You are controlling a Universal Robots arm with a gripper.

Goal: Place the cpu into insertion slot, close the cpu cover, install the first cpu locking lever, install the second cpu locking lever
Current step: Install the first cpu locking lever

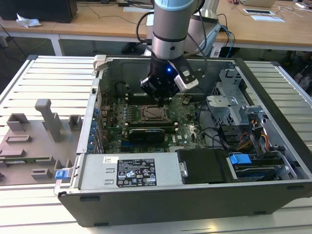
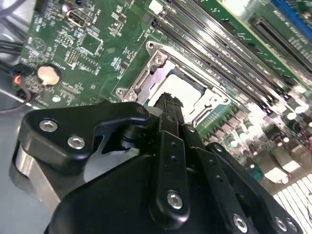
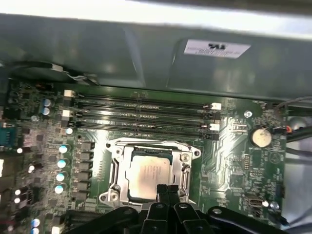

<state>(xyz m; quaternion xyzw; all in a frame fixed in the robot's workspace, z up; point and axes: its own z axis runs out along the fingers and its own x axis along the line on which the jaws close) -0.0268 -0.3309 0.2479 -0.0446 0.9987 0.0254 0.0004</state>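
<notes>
Your hand (image 3: pixel 168 190), fingers pressed together and holding nothing, hangs just over one edge of the cpu cover (image 3: pixel 122 168), which lies flat around the cpu (image 3: pixel 150 173) seated in the insertion slot (image 1: pixel 155 113) directly below.

Nothing is legible on the label (image 1: pixel 136 173) on the power supply (image 1: pixel 95 174), lower centre of the exterior view, or on the sticker (image 3: pixel 217 48) on the case wall (image 3: pixel 97 53) in the first wrist view.

Silver-grey cpu (image 3: pixel 151 173) — green mobo (image 3: pixel 229 151)
</notes>
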